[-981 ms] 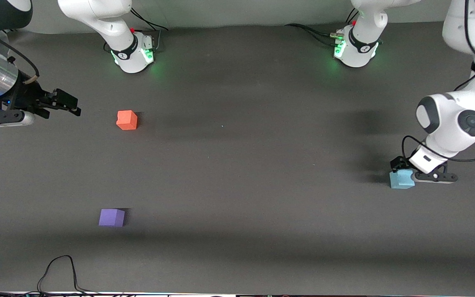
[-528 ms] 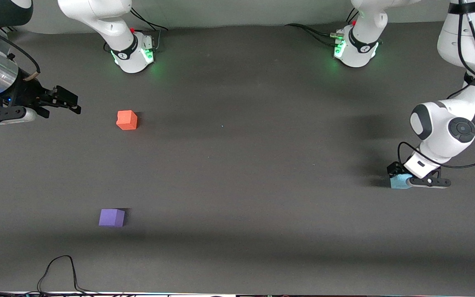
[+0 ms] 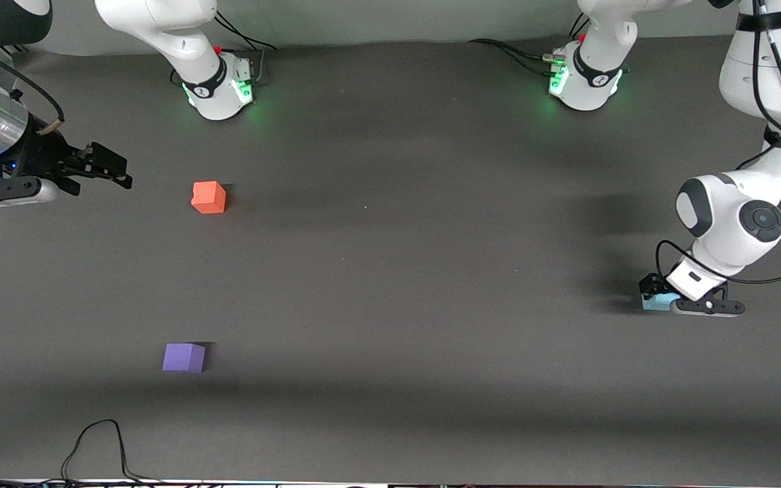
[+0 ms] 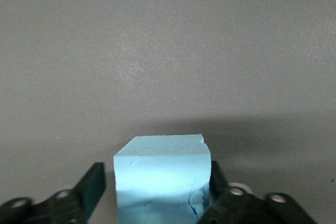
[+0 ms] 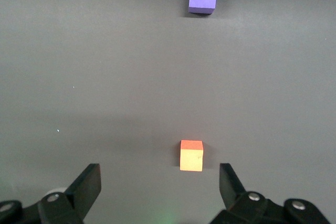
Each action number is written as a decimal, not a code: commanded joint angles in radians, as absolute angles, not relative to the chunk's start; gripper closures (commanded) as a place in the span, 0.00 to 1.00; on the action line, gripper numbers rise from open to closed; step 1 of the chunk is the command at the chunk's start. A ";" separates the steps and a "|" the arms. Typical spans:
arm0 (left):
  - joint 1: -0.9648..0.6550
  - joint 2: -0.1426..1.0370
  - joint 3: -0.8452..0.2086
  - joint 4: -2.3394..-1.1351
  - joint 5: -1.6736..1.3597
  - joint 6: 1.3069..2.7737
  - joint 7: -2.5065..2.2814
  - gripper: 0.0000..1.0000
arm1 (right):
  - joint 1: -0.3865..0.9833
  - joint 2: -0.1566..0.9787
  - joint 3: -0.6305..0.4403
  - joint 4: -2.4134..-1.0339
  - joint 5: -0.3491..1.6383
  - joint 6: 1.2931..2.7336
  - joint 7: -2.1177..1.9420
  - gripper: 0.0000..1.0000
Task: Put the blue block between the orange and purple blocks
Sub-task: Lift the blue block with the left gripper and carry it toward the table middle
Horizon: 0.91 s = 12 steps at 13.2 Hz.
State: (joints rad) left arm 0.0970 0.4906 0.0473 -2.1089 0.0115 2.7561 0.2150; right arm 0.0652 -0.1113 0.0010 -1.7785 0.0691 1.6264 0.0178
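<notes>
Your left end effector (image 3: pixel 662 296) is down on the counter (image 3: pixel 390 285) at its arm's end, fingers (image 4: pixel 93 184) spread around the blue block (image 4: pixel 163 179), one touching | right end effector (image 3: pixel 102 169) waits, gaping, beside orange block (image 3: pixel 208 197) | purple block (image 3: pixel 184 357) nearer the camera than orange.

left gripper (image 3: pixel 662 298): low at table level, fingers (image 4: pixel 93 182) straddling pale sky-blue foam cube (image 4: pixel 161 182) | right gripper (image 3: pixel 109 169): raised, waiting, fingers spread wide
</notes>
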 commanded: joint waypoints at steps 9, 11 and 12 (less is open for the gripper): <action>0.100 0.367 0.052 -1.906 0.003 2.285 0.209 0.81 | 0.074 -0.084 -0.011 -1.743 0.086 1.605 -0.005 0.00; 0.100 0.293 0.052 -1.809 0.003 2.055 0.209 0.81 | 0.074 -0.086 -0.011 -1.743 0.086 1.605 -0.006 0.00; 0.100 0.276 0.052 -1.749 0.003 1.952 0.209 0.81 | 0.074 -0.086 -0.011 -1.743 0.086 1.605 -0.006 0.00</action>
